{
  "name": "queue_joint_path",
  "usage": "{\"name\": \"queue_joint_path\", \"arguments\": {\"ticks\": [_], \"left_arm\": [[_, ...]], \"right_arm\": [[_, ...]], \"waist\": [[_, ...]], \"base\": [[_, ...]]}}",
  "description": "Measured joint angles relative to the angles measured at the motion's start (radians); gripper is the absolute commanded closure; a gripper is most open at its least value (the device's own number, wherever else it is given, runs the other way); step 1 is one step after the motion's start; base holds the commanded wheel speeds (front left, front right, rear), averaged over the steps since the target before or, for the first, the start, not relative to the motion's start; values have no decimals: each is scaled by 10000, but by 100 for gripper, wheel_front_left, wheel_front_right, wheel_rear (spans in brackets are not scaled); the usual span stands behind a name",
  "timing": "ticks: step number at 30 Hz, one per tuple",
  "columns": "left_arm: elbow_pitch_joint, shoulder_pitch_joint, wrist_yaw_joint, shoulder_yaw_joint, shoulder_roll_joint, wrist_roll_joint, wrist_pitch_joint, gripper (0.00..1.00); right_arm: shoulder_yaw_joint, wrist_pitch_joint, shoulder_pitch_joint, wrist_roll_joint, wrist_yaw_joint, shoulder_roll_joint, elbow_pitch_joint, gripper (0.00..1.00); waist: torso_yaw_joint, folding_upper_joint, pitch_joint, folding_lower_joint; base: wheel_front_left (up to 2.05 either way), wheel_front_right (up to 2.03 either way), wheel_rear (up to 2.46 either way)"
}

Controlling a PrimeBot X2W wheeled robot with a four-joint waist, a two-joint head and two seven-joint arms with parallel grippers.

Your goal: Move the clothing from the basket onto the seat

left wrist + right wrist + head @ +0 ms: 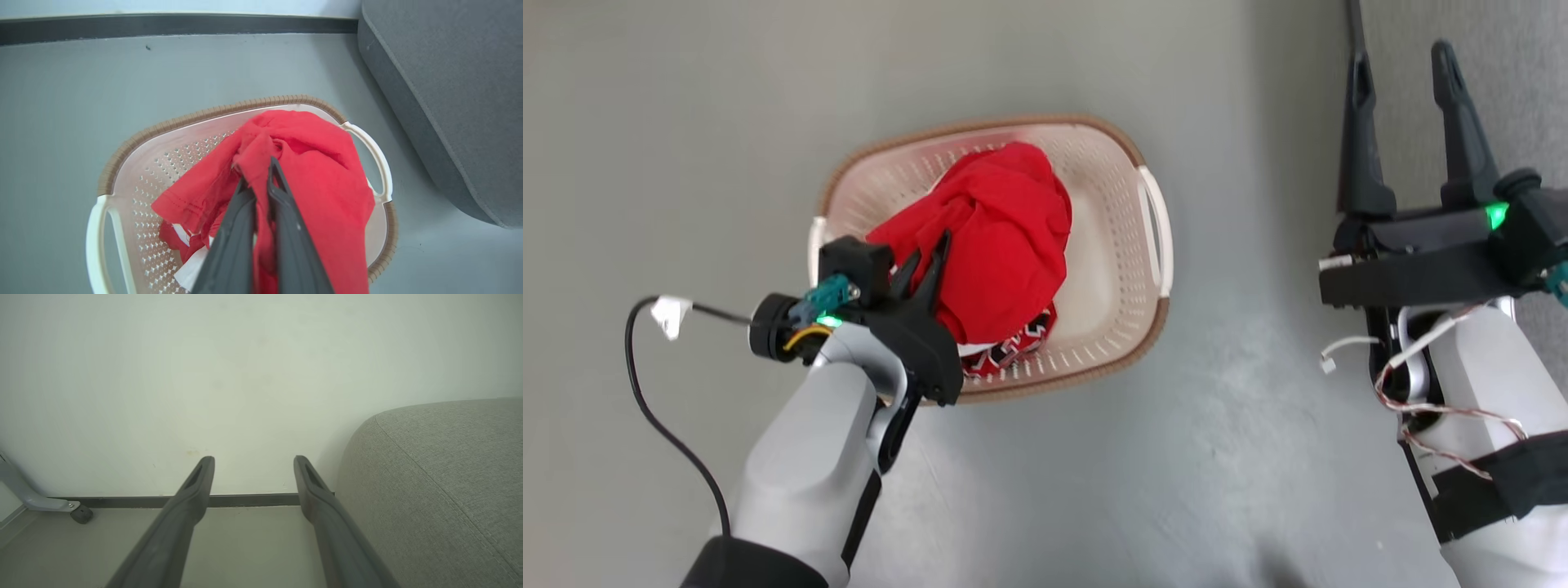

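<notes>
The left hand (258, 171) is narrowed to a pinch on a fold of the plain red garment (322, 163), which bunches up around its fingertips over the middle of the basket (135, 139). Under that garment, at the basket's near edge, the red jersey (1013, 347) with black, white-edged markings lies on the bottom, with a strip of white fabric (192, 269) beside it. Both garments are inside the basket, which stands on the grey floor (686, 122). The right hand (1401, 61) hangs off to the basket's right, fingers wide apart and holding nothing. Beyond it is the rounded edge of the grey seat (441, 477), near the basket, then the wall (204, 375).
</notes>
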Motion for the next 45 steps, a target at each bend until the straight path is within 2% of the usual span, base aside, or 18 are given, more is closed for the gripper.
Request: {"name": "queue_joint_path", "arguments": {"ticks": [5, 19, 29, 37, 45], "left_arm": [[-184, 459, 0, 56, -21, -309, -412, 100], [-1001, 1791, -10, 222, -27, -541, -617, 100], [-1944, 2780, 12, 514, 242, -541, -671, 100], [-2872, 3772, 468, 961, 468, -535, -675, 100], [-3935, 4989, 982, 1595, 978, -531, -675, 100]], "right_arm": [[-88, 0, 407, 90, 69, -115, 207, 0], [-234, 0, 1692, 548, 290, -151, 871, 0], [-127, 0, 2999, 698, 378, -75, 1114, 0], [-50, 0, 3602, 769, 380, 21, 1043, 0], [203, 0, 4022, 803, 393, 192, 757, 0]], "waist": [[285, 0, -716, 0], [1038, 1, -2761, -1], [1418, 0, -4380, -1], [1597, 0, -5351, 0], [1547, -1, -6004, -1]], "base": [[0, 0, 0], [0, 0, 0], [0, 0, 0], [0, 0, 0], [0, 0, 0]]}}
